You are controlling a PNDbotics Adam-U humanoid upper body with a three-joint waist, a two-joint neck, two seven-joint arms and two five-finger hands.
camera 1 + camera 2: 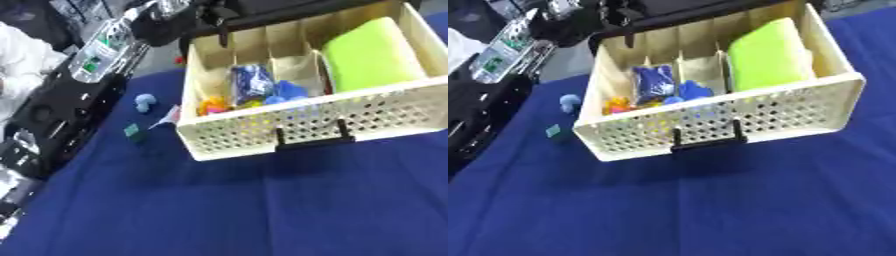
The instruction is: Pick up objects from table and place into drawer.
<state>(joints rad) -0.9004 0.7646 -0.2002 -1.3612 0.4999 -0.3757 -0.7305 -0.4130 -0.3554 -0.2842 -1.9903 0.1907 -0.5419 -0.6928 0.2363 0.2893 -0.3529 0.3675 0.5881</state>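
Note:
A cream perforated drawer (376,112) with a black front handle (311,141) lies pulled out on the blue table. It holds a lime-green pad (372,55), a dark blue bag (252,82), a blue piece (289,91) and orange and yellow bits (213,106). On the cloth left of it lie a light blue object (144,102), a small green block (132,131) and a white-and-pink scrap (166,119). My left hand (222,30) hangs dark over the drawer's back-left corner, blurred, with its arm running up the left side. My right hand shows in neither view.
Black equipment and a clear-cased device (98,50) crowd the table's left edge. A white sleeve (22,60) shows at the far left. The blue cloth (262,210) stretches in front of the drawer.

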